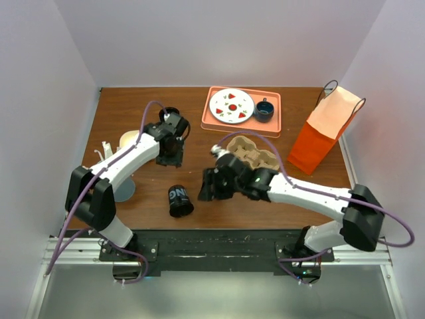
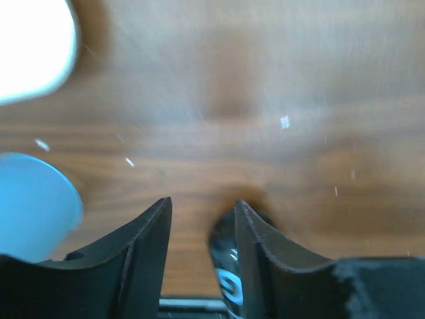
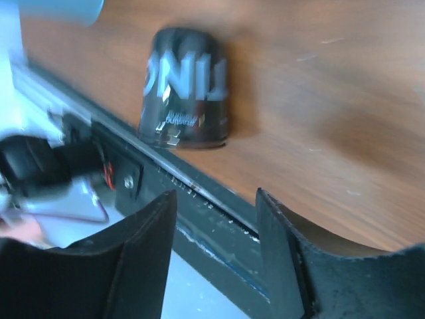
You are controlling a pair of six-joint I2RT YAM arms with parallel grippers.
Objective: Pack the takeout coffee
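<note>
Shows takeout coffee (image 1: 179, 201) lying on its side near table (image 1: 126, 116) front edge. Places right gripper (image 1: 204, 189) just beside it, fingers apart, empty; left gripper (image 1: 170, 156) farther back, fingers likewise apart.

1. Bare wood is sitting open between the right gripper (image 1: 206, 189) and the takeout coffee (image 1: 179, 201), so nothing's blocking that lane.
2. The table's front rail (image 3: 199, 199) is running close along its near side.
3. The left gripper (image 1: 169, 156) is hanging over the wood on its far side.

Cup (image 1: 179, 201) (perhaps toppled) — left of carrier (image 1: 263, 157)
</note>
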